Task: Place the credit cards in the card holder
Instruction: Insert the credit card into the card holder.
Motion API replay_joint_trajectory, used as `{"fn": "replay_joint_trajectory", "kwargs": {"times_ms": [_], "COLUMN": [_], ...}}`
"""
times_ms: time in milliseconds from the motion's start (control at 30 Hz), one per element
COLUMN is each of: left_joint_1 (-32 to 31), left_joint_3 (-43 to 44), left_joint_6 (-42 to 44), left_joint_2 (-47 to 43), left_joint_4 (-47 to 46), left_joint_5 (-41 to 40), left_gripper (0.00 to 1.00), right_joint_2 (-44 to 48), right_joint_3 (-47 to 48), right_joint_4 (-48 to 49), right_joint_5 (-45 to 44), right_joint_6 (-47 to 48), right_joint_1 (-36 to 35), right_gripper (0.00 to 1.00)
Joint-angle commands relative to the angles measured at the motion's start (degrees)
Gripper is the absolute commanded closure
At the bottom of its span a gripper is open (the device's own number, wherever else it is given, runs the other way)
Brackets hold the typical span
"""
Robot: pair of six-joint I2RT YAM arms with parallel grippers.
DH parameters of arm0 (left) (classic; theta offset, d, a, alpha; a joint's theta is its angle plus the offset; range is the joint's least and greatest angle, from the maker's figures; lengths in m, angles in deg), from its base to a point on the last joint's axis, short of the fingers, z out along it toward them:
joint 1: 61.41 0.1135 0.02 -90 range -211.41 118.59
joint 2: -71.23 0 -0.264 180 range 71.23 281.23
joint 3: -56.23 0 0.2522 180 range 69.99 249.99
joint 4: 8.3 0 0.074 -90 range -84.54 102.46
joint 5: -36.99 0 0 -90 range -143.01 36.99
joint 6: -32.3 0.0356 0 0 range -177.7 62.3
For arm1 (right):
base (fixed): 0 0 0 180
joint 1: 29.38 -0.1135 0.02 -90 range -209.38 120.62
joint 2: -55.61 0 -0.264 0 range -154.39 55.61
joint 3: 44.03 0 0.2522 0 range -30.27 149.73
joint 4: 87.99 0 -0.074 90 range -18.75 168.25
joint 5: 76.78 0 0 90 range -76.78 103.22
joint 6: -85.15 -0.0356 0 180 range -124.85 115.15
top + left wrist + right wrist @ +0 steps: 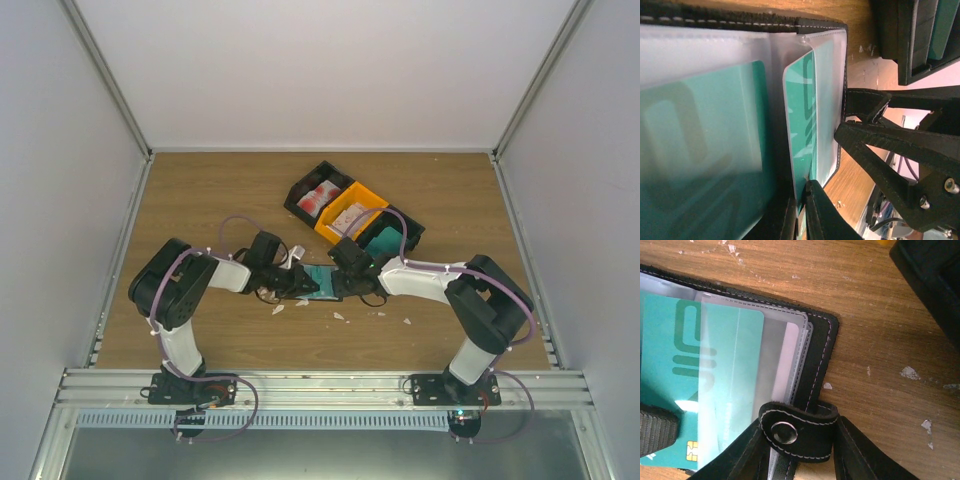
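There are two arms, a left arm (185, 290) and a right arm (480, 300). There is one holder (817, 355). It has two teal cards in it, a chip card (665, 365) and a plain card (735, 355). There are three bins: a far black bin (300, 190), an orange bin (368, 198) and a near black bin (408, 228). I count about five white scraps (278, 309), but they are tiny, so I may be off.

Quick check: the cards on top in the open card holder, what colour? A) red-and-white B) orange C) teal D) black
C: teal cards show through the clear sleeves of the open card holder, in both wrist views.
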Motion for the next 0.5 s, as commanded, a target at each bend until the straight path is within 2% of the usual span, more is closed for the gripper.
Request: {"fn": "replay_joint_trajectory", "kwargs": {"times_ms": [0, 467], "left_joint_1": [-2.1, -5.5], "left_joint_3": [2.5, 8.2], "left_joint_6": [4.0, 11.2], "left_joint_2": [2.0, -0.1], "left_joint_4": [7.8, 17.1], "left_joint_5": [-4.9, -10.8], "left_gripper": [0.89, 0.70], "right_joint_2": [-1.8, 3.6], "right_joint_3": [-1.8, -3.6], "right_joint_4": [-0.6, 1.7], "right_joint_5": [1.8, 0.0], "right_joint_6": [0.0, -2.1], "right_joint_1": [-0.4, -0.3], "right_gripper": [0.65, 0.61]}}
